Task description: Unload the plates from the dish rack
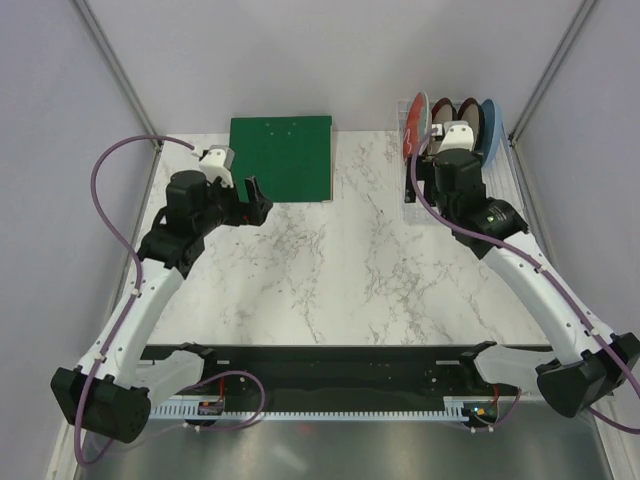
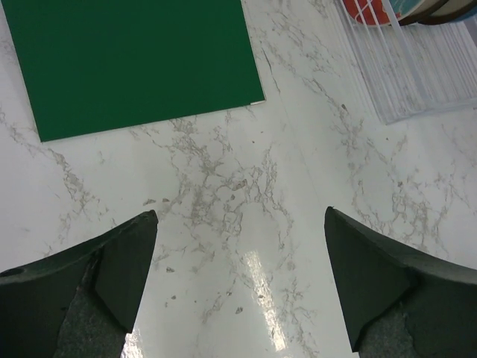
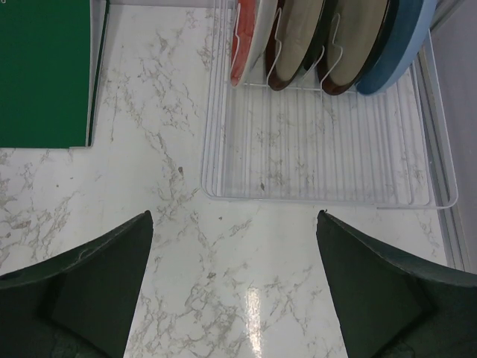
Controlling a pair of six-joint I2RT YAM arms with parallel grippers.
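Right gripper is hanging with jaws spread wide and empty, facing the clear ribbed dish rack. Round plates, red-patterned, beige with dark rims, light blue, are standing on edge at its far end. Left gripper is hovering equally agape near the flat green square board. Stiff, slick and breakable, I'd judge; pinching an upper rim is looking safest.

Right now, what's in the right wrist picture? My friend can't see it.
Four plates stand on edge at the far end of a clear dish rack: one red, two dark red with beige centres, one light blue. A green board lies to the left on the marble table, and the open fingers of the right gripper frame the bottom.
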